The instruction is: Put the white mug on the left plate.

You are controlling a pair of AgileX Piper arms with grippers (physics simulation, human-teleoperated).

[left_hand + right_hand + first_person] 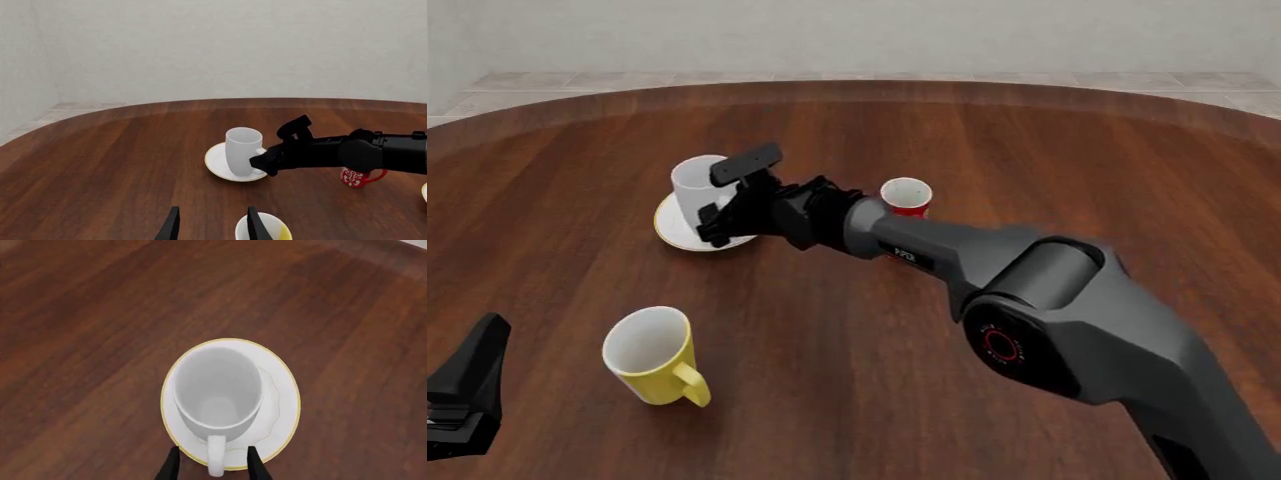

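In the left wrist view the white mug [243, 150] stands upright on the left plate [217, 162] mid-frame, the left end effector [211, 225] spread and empty at bottom; the front view shows them upper left with the right end effector [727, 195] alongside; in the right wrist view its parted fingers [170, 466] flank the mug's handle at bottom centre, contact unclear.

The right gripper [723, 200] and its arm block the white mug [698, 183] on the left plate [681, 237] from the right. The red cup [905, 196] stands just behind this arm. The yellow mug [654, 356] stands near the left gripper [212, 227]. The tabletop [547, 180] left of the plate is free.
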